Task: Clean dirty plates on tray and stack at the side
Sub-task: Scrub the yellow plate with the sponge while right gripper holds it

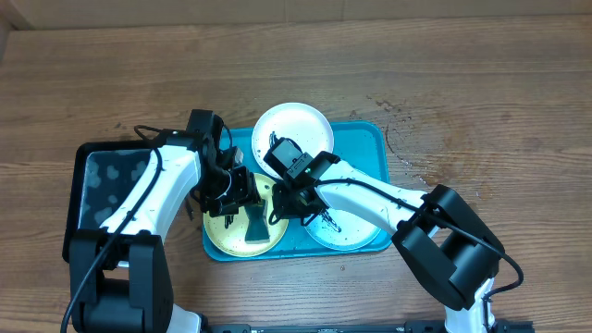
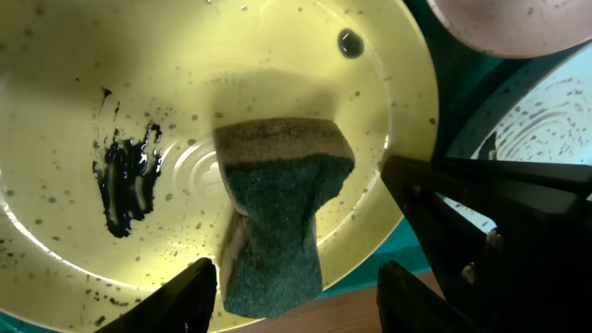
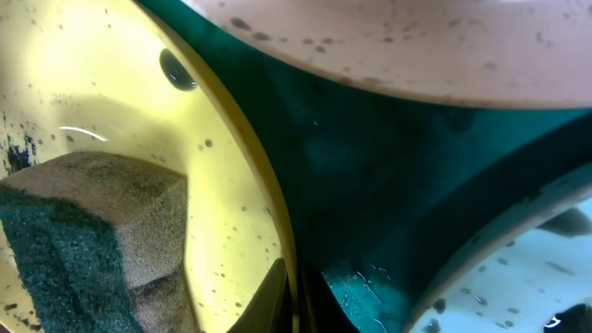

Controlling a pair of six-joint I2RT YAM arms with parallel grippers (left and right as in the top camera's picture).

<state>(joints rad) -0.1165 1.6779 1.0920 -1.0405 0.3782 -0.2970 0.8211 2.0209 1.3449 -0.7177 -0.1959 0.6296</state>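
Note:
The turquoise tray (image 1: pixel 365 148) holds three plates. The white plate (image 1: pixel 294 125) is at the back, the mint-rimmed plate (image 1: pixel 351 236) at the front right and the yellow-green plate (image 1: pixel 222 236) at the front left. A green and tan sponge (image 2: pixel 277 222) lies in the yellow-green plate, beside a black smear (image 2: pixel 129 176). My left gripper (image 2: pixel 301 301) is open, with its fingers either side of the sponge's near end. My right gripper (image 3: pixel 294 301) is shut on the yellow-green plate's rim (image 3: pixel 268 222), one finger inside and one outside. From overhead both grippers (image 1: pixel 242 192) (image 1: pixel 289 205) are over that plate.
A black tray (image 1: pixel 111 185) sits on the wooden table left of the turquoise tray, under my left arm. Dark specks mark the table (image 1: pixel 407 139) right of the tray. The right arm's body (image 2: pixel 499 222) is close on the right in the left wrist view.

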